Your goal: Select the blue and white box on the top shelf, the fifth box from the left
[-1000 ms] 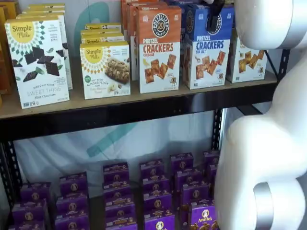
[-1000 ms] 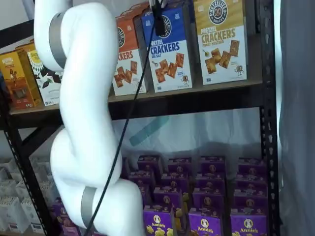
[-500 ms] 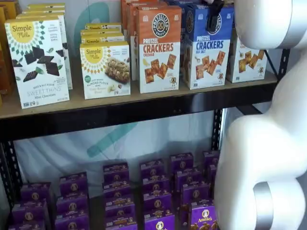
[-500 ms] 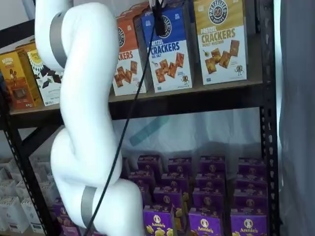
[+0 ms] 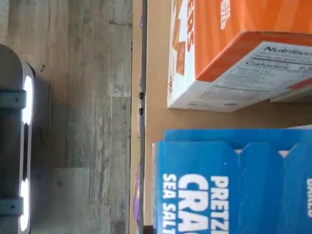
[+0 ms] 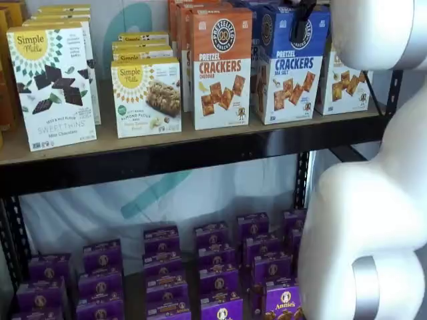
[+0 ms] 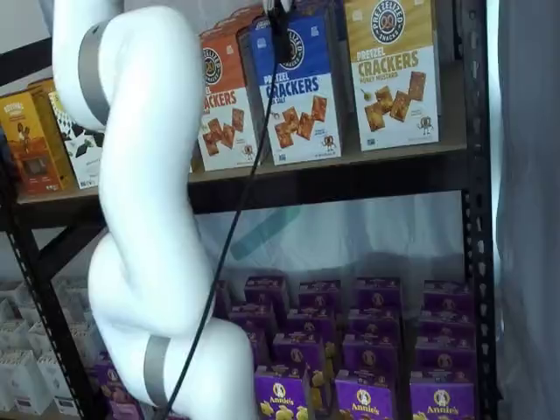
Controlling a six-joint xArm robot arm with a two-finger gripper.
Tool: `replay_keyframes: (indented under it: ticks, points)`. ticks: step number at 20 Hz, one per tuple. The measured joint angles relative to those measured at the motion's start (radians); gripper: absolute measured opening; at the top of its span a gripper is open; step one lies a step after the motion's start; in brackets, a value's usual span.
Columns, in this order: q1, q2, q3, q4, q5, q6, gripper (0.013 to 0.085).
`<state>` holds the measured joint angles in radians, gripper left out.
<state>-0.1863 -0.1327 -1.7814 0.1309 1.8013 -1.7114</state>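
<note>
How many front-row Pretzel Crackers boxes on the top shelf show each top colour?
Tall orange-topped cardboard cracker box: 1
Tall blue and white cardboard box: 1
Tall yellow-topped cardboard cracker box: 1
Total: 3

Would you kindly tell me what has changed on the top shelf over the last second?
The blue and white box now tilts forward with its base still on the top shelf, the gripper closed on its top. The orange box and other boxes stayed put.
</note>
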Motion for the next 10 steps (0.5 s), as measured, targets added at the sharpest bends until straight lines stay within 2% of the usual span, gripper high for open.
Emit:
replay_keyframes:
  ticks: [1, 3, 10]
  points:
    - [-0.001, -0.002, 0.001, 0.001, 0.001, 0.000, 0.0650]
    - [0.001, -0.005, 0.002, -0.002, 0.005, 0.000, 0.0570]
    - [-0.006, -0.002, -0.019, 0.016, 0.043, 0.003, 0.0570]
